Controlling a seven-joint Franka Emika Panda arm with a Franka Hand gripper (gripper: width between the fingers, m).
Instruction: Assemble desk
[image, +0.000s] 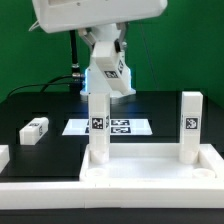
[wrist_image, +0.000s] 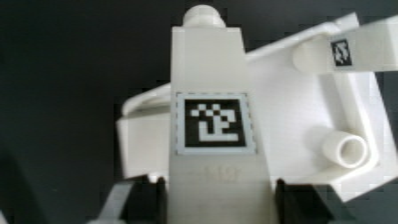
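Exterior view: the desk top sits by the tabletop's near edge. The leg on the exterior view's left stands upright in its corner socket. Wrist view: jaws pinch another leg's flanks, long axis running straight away from them.

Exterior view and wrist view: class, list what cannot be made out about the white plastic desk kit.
- Wrist view: whether the jaws touch the upright white square post leg: blurred, cut off by the edge.
- Exterior view: a white piece, cut off by the left edge.
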